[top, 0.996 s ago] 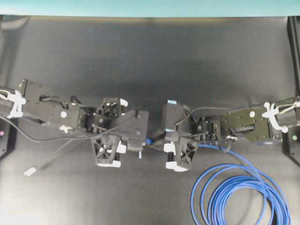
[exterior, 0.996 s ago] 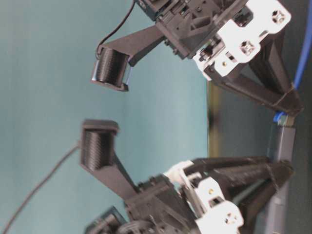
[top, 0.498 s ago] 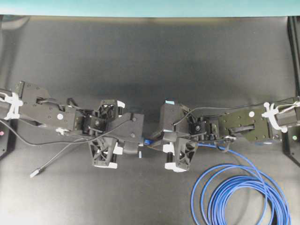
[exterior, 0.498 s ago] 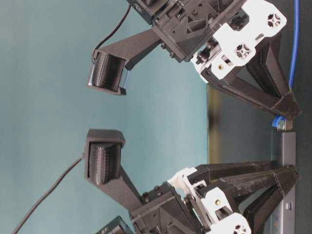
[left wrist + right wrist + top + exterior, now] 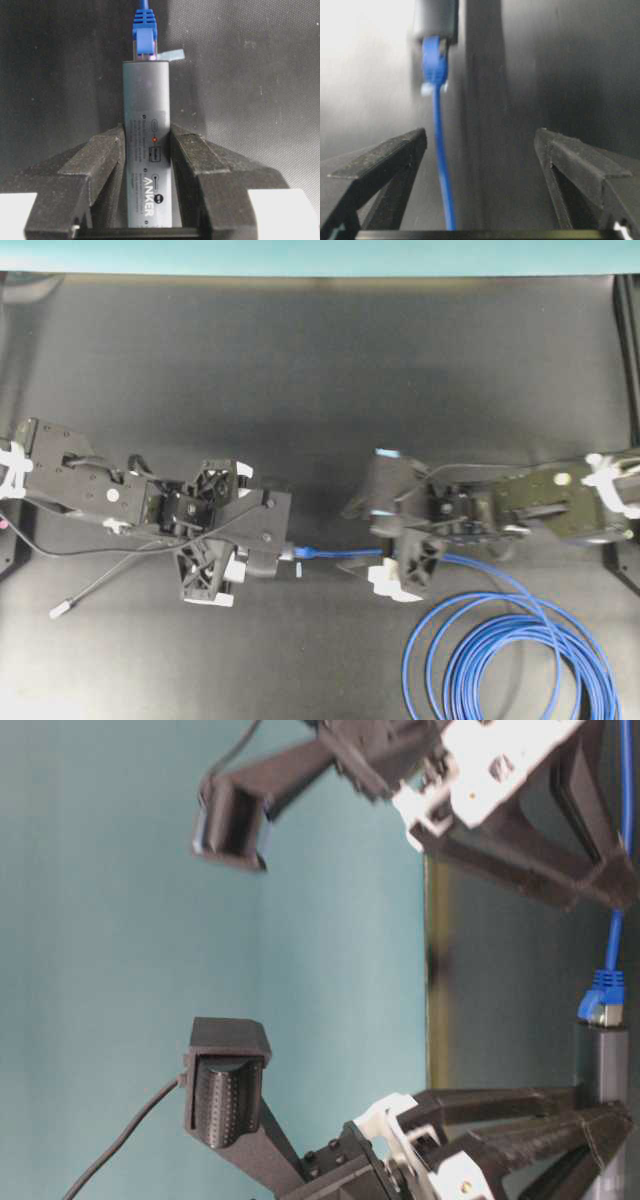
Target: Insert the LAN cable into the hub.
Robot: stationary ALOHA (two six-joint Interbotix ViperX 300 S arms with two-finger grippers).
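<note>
The hub [image 5: 147, 125], a slim dark-grey bar, is clamped between my left gripper's [image 5: 147, 137] fingers [image 5: 107, 152]. The LAN cable's blue-booted plug [image 5: 144, 35] sits in the hub's end port. In the overhead view my left gripper [image 5: 262, 558] holds the hub [image 5: 280, 557] pointing right, with the plug [image 5: 306, 555] in it. My right gripper [image 5: 352, 545] is open, a short way right of the plug. In the right wrist view the cable [image 5: 440, 150] runs free between the open gripper's [image 5: 480, 137] fingers, up to the plug [image 5: 435, 62].
The cable's loops [image 5: 510, 660] lie on the black table at the front right. The hub's thin grey cord ends in a silver plug [image 5: 60, 608] at the front left. In the table-level view the plug [image 5: 603, 995] sits in the hub [image 5: 605, 1070].
My right gripper has let go of the plug, opened and drawn back to the right. My left gripper has shifted a little left with the hub. The plug stays in the hub.
</note>
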